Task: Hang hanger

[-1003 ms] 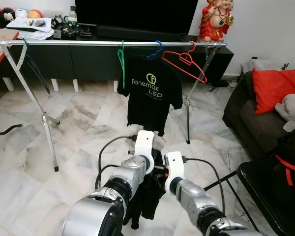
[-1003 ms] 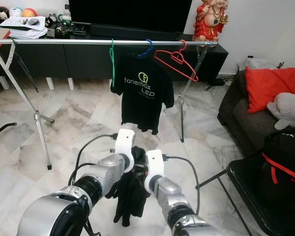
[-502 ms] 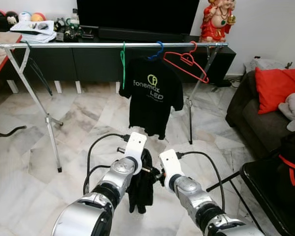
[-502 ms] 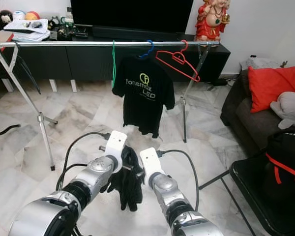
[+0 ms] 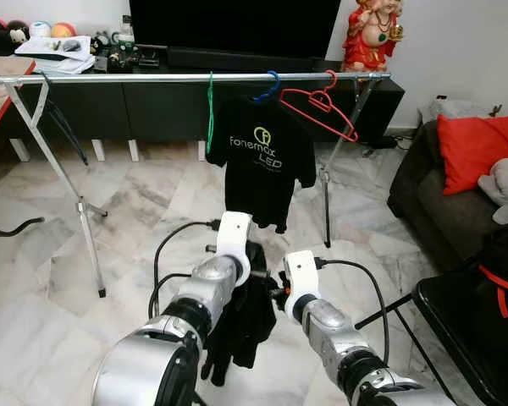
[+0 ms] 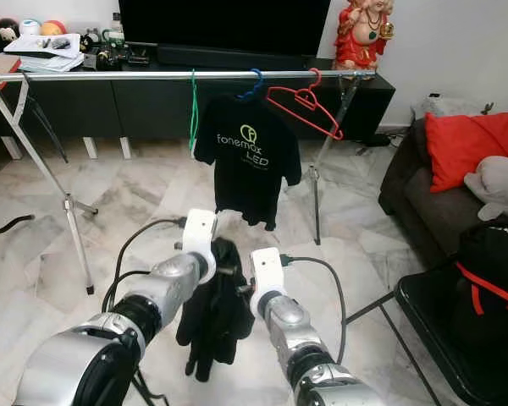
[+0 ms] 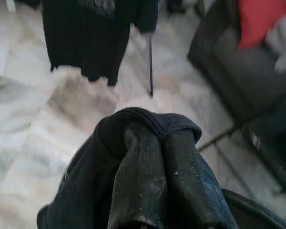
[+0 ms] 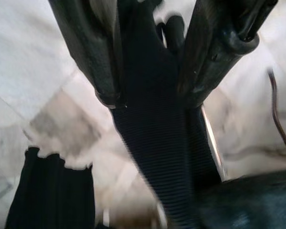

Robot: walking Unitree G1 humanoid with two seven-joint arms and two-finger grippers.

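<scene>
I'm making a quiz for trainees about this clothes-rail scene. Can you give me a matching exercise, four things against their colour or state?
Things:
1. empty hanger tilted at the rail's right end
2. thin hanger left of the printed T-shirt
3. garment between the grippers
4. cushion on the sofa

Colour or state:
A. green
B. black, hanging limp above the floor
C. red, soft, leaning on the backrest
D. red, hooked on the rail, bare

Pairs: 1-D, 2-A, 3-B, 4-C

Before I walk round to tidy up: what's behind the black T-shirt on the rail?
Behind the black T-shirt stands a low black cabinet with a TV on top. The cabinet section directly behind the shirt is covered.
</scene>
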